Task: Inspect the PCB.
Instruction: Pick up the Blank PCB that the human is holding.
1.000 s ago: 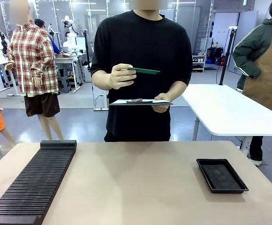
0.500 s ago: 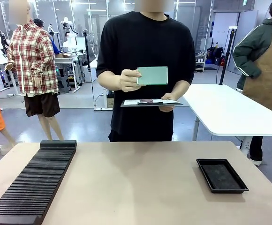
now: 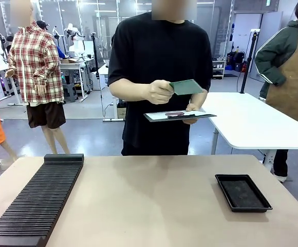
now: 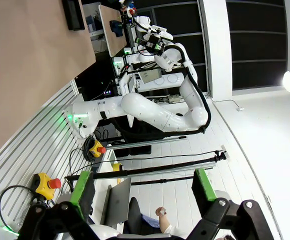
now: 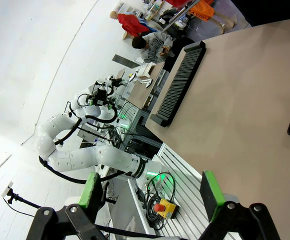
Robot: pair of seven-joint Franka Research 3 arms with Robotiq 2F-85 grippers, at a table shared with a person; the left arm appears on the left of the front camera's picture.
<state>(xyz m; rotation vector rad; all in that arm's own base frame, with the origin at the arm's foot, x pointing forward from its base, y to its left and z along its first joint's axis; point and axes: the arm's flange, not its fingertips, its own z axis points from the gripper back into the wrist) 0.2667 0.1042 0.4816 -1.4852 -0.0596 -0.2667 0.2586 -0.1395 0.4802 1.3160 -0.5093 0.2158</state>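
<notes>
Fingers spread wide and empty on both arms, left fingers [image 4: 83, 190] and right fingers [image 5: 209, 192] alike. Across the beige tabletop [image 3: 149, 200], the person's hand [image 3: 159, 91] has just tipped the thin green rectangular PCB [image 3: 186, 87] from face-on to slanted, above the white clipboard [image 3: 180, 116]. Inspection looks underway, in human hands for now.

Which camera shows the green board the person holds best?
The front view: the PCB is tilted in the person's hand, above the clipboard. Both wrist views face away, toward the table and the other arm.
</notes>
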